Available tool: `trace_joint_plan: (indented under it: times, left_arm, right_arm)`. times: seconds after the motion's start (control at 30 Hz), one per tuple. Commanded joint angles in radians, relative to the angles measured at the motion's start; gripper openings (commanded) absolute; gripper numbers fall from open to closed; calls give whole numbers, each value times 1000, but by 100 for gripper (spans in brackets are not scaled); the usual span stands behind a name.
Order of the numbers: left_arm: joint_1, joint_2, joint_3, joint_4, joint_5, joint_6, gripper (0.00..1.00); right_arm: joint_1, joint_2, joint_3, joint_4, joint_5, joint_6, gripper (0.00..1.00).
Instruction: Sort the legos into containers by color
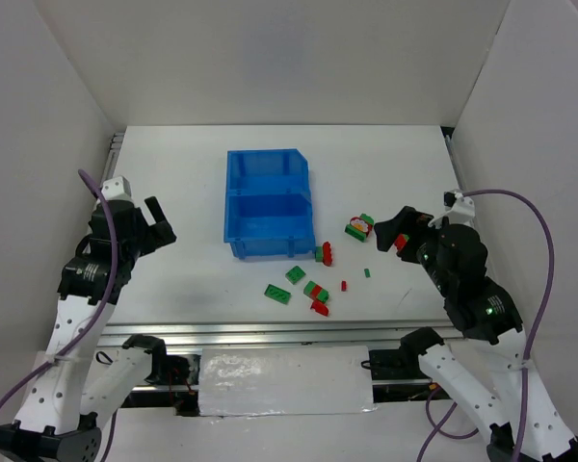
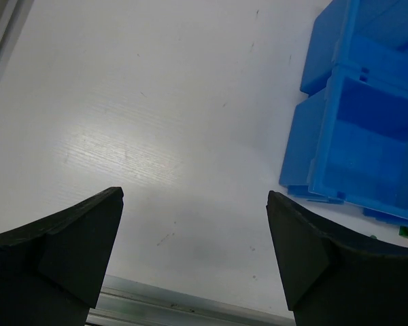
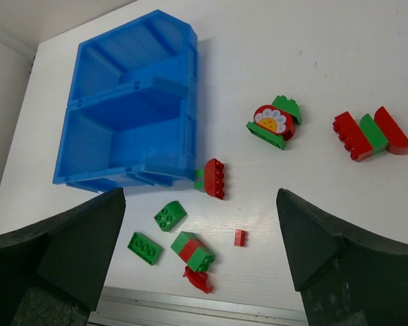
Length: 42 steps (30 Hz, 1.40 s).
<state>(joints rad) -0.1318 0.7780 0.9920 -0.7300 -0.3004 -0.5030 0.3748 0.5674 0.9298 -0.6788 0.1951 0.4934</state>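
bin: long axis laid 12–6, tops up | legos: scattered on table at bin's 4–5 o'clock, one poss. touching near corner | L gripper: spread wide, nothing held | R gripper: same

Bin bright blue throughout. Legos red and green, some joined as red-green pairs; one red piece bears a white daisy with a yellow centre. Table and walls plain white. Fingers black. Arms white with black joints
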Motion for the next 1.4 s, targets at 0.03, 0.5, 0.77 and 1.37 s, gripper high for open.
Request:
trace_joint_plan:
  times: [0.03,0.5,0.77,1.37]
  left_arm:
    - [17,10,10,40,9,0,100]
    - [32,26,4,46,56,17,100]
    - [31,12,-6,63,93,32,99]
    - [31,12,-13,70,130,41,100]
  right_arm:
    - [1,41,52,-8,-6,-7,100]
    - [485,581,8,33,-96,-72,99]
    - [581,698,-63,107,-43,-64,83]
    - [595,724,-204,171,-82,70,65]
